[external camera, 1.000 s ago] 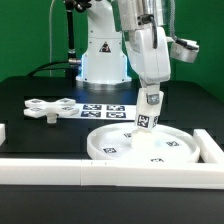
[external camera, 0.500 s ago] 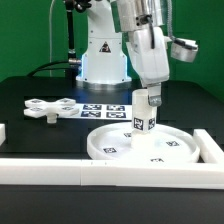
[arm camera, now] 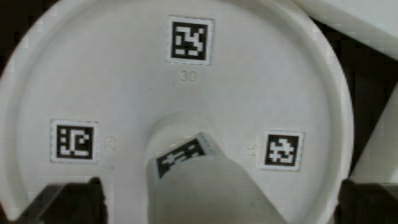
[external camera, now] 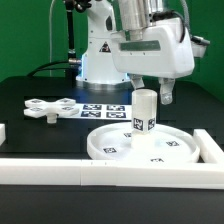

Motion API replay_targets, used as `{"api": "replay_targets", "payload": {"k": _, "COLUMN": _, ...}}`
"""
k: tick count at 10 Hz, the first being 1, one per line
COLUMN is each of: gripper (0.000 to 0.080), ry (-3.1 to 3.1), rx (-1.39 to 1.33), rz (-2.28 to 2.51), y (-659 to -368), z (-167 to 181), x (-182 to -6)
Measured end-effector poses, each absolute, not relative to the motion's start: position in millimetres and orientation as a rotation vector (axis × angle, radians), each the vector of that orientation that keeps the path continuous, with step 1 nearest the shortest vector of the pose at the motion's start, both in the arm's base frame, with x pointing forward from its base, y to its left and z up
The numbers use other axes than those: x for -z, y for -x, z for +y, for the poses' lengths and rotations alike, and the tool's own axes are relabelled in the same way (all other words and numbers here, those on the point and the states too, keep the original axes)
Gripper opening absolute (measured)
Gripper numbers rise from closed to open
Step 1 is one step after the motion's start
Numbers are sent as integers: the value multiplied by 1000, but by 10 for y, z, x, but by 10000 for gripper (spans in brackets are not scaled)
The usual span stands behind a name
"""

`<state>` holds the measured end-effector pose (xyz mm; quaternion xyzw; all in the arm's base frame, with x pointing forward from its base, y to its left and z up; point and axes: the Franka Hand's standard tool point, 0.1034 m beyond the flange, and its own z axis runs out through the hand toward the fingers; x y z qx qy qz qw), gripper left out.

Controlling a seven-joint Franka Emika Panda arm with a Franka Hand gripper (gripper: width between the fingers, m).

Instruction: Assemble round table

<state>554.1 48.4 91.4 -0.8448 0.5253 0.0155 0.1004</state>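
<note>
Hovering with the end effector point(external camera: 150, 92) spread wide and gripping nothing, jaws to either side of the top of the short leg point(external camera: 145, 113) and clear of it, judging by the wrist view; directly below the end effector, that leg, upright on the middle of the round disc point(external camera: 185, 150), one tag facing the camera; underneath both, the disc flat on the worktop point(external camera: 40, 135), rim upward, presumably to take the leg at its centre and to serve as a steady bed for building the table upside down; impossible to tell whether seated fully or merely resting there, with the joint hidden behind the leg's own foot; probably stood on end to leave its upper face free for the next part; well away from the end effector, toward the exterior view's left and farther back, the cross-shaped base point(external camera: 48, 108), raised off the worktop on its stem and apart from everything else, judged to be the piece still to fetch and set on the leg; between that base and the end effector, behind the disc, the marker board point(external camera: 105, 110); nearer the camera than the end effector, a white border rail point(external camera: 60, 172), likely there to keep loose parts from sliding off.
</note>
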Motion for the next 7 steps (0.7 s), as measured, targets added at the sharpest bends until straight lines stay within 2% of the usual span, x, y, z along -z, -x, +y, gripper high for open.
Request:
{"api": "replay_targets", "payload": {"k": 5, "gripper": 649, "ry": 2942, "rx": 71, "rz": 560, "y": -5652, "z": 425, "x": -927}}
{"api": "replay_targets", "payload": {"k": 7, "gripper": 649, "ry": 2983, "rx": 88, "rz": 318, "y": -5681, "z": 409, "x": -927}}
